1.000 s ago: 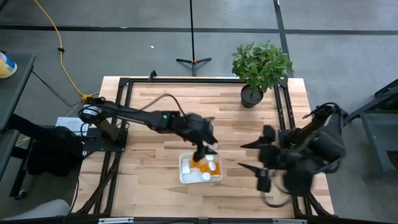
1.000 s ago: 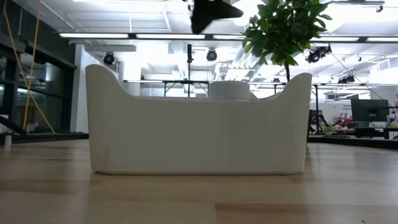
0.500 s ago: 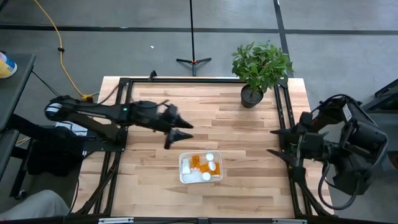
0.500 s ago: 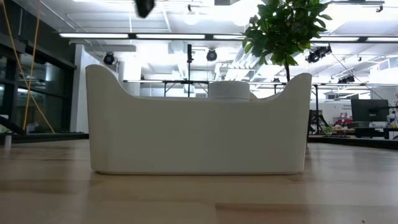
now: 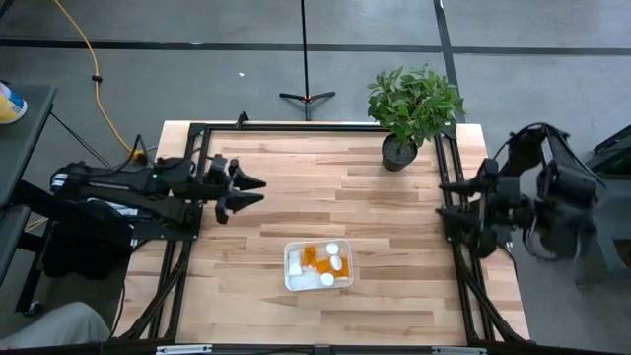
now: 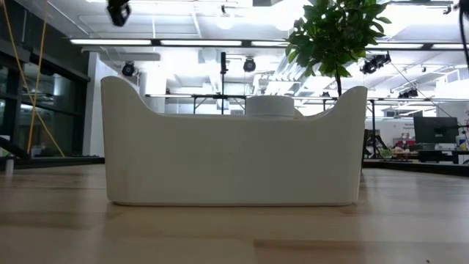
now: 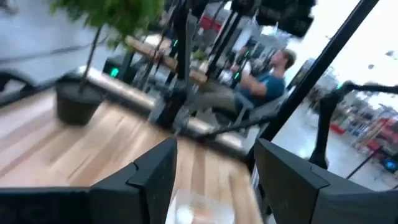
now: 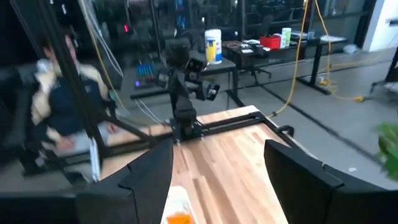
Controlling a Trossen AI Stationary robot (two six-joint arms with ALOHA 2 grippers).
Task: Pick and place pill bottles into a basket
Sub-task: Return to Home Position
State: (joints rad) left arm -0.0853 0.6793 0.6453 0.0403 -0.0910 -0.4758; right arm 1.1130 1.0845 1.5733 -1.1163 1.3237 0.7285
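The white basket [image 5: 292, 268] stands on the wooden table near its front middle. It holds several orange pill bottles [image 5: 314, 258] with white caps. In the low view the basket [image 6: 234, 150] fills the middle and one white cap [image 6: 270, 107] shows above its rim. My left gripper [image 5: 254, 191] is open and empty above the table's left part, well away from the basket. It also shows at the top of the low view [image 6: 117, 11]. My right gripper [image 5: 446, 202] is open and empty at the table's right edge.
A potted plant [image 5: 412, 110] stands at the table's far right corner. Black frame rails [image 5: 197, 177] run along the left and right table edges. A seated person [image 7: 273, 74] shows beyond the table in the left wrist view, and another person [image 8: 59, 102] shows in the right wrist view.
My left gripper has drawn away from over the basket, going toward the table's left and far edges. My right gripper has pulled back toward the table's right edge and somewhat toward the far edge. The basket and its bottles have stayed put.
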